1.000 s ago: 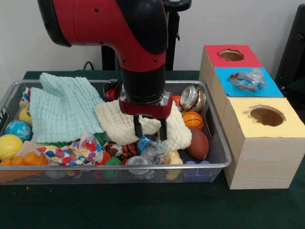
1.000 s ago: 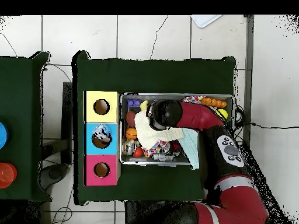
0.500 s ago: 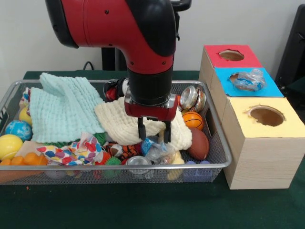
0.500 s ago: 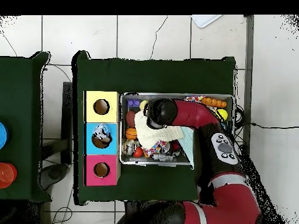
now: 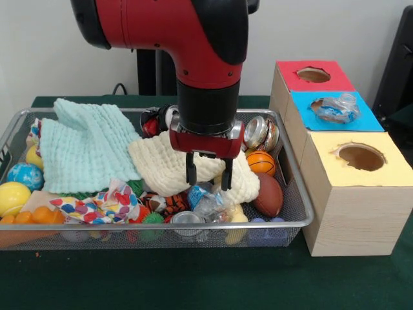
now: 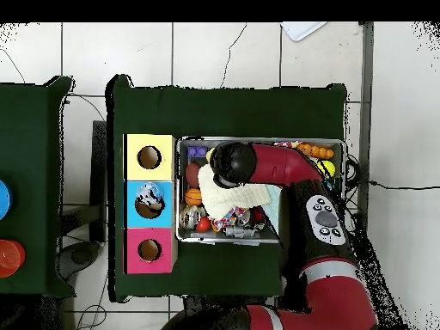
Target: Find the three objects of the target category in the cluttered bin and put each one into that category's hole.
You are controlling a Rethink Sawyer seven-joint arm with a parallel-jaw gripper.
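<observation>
My gripper (image 5: 208, 181) hangs open over the front middle of the wire bin (image 5: 303, 213), nothing between its fingers. Just below the fingertips lies a crumpled clear plastic bottle with a blue label (image 5: 206, 203), beside a tipped can (image 5: 186, 221). A second crushed plastic bottle (image 5: 336, 108) rests over the hole of the blue box (image 5: 361, 121). The red box's hole (image 5: 313, 74) and the yellow box's hole (image 5: 361, 157) show open. From overhead the arm (image 6: 258, 165) covers the bin's middle, and the crushed bottle (image 6: 149, 198) sits on the blue box.
A cream cloth (image 5: 161, 165), a mint cloth (image 5: 87, 145) and a patterned cloth (image 5: 103, 203) cover much of the bin. Shiny cans (image 5: 261, 132), a basketball (image 5: 261, 162), a football (image 5: 268, 194) and several balls (image 5: 13, 197) lie around them.
The gripper has drifted a little toward the boxes' side over the bin's front and stays open. Nothing in the bin has moved.
</observation>
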